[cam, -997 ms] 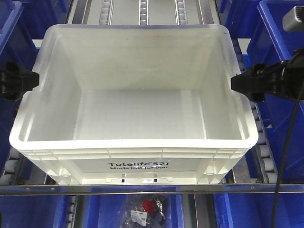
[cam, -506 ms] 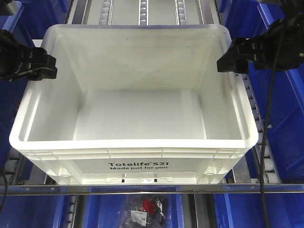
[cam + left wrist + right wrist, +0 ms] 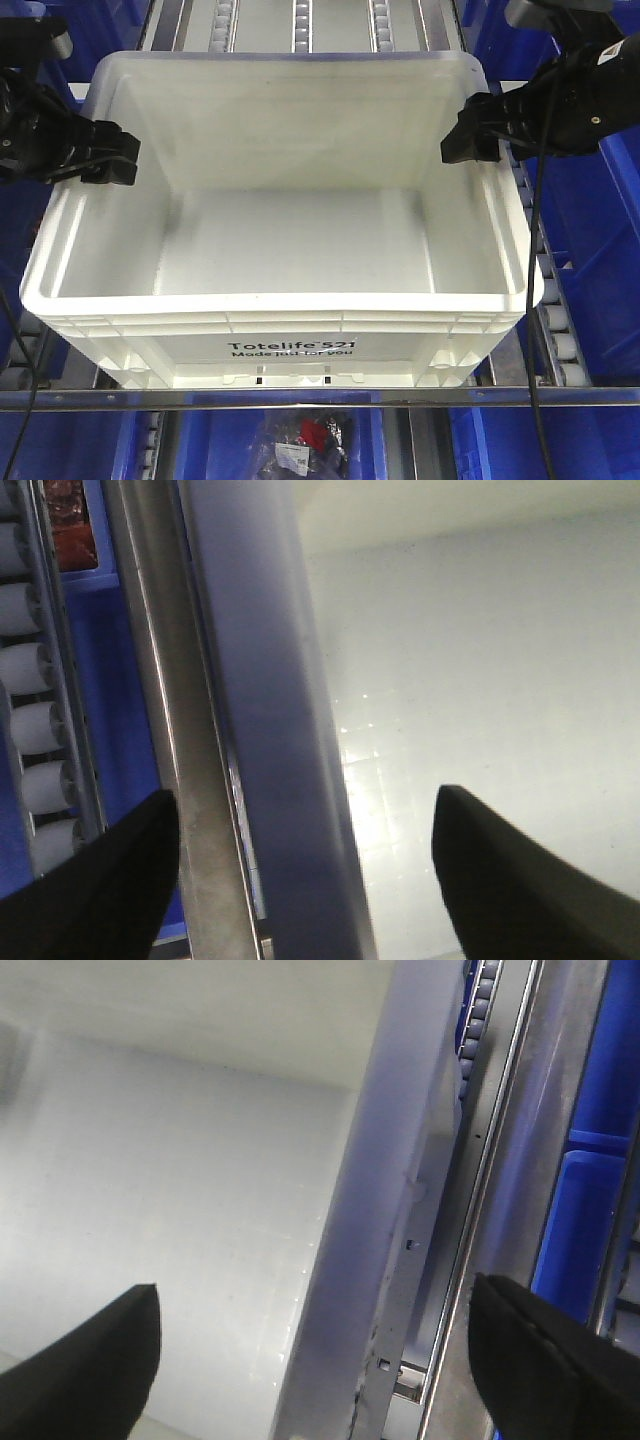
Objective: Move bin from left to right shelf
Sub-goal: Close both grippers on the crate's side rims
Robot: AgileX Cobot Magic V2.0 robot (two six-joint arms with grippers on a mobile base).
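Here, left end effector (image 3: 116, 160), right end effector (image 3: 464, 136), both apart, straddling bin (image 3: 300, 110) walls

The bin (image 3: 280, 130) is white with black lettering; neighbouring bins (image 3: 600, 260) blue.

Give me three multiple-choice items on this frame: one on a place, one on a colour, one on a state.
1. The left hand is: A over the left wall of the bin; B on its floor; C at its front label.
2. The neighbouring bins are: A green; B blue; C grey.
3. The right hand is: A shut on the rim; B holding a bag; C open astride the right wall.

Key: 1 A, the front view shows it at the left rim. 2 B, blue shows on both sides. 3 C, its wrist view shows the fingers apart with the wall between.
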